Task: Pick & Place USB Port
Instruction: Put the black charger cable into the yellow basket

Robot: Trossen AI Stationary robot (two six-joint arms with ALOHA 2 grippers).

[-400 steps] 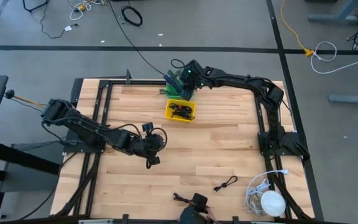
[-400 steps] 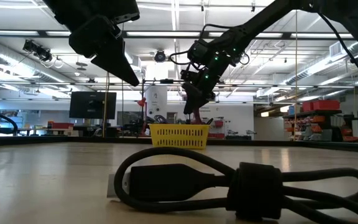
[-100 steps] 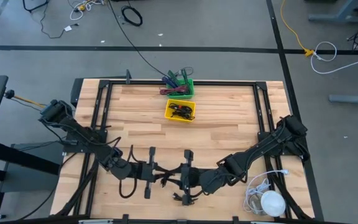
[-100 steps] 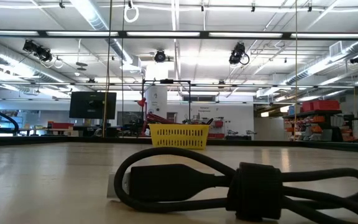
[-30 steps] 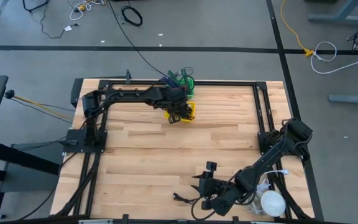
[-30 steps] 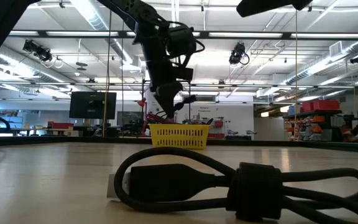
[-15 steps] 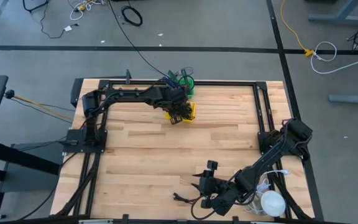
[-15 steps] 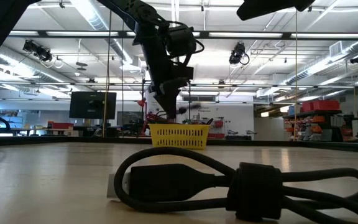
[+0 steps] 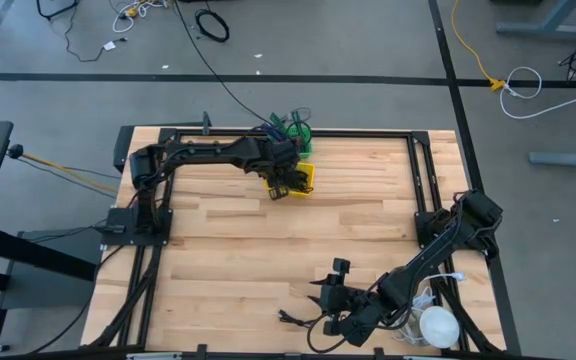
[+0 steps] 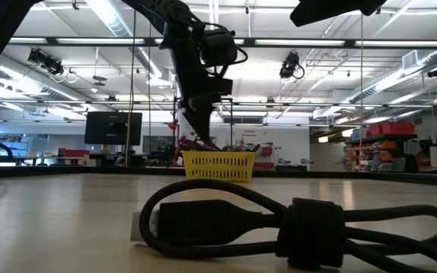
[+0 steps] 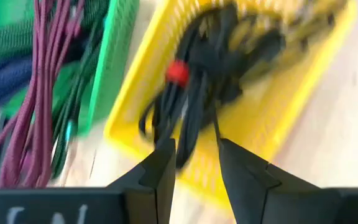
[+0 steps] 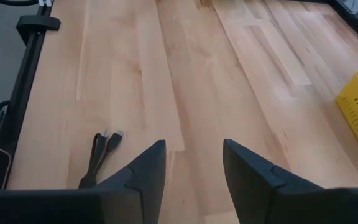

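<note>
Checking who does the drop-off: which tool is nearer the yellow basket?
Left. The left tool hangs right over the yellow basket at the table's far edge, fingers apart. The right tool is open and empty near the front edge, across the table from it.

Two dark jointed arms — matte black, seemingly — with wedge-shaped jaws.

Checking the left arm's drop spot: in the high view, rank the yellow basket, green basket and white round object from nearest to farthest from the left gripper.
1. Yellow plastic basket, directly under the left gripper.
2. Green plastic basket, just beyond, at the far edge.
3. White round object, near right corner.
</note>
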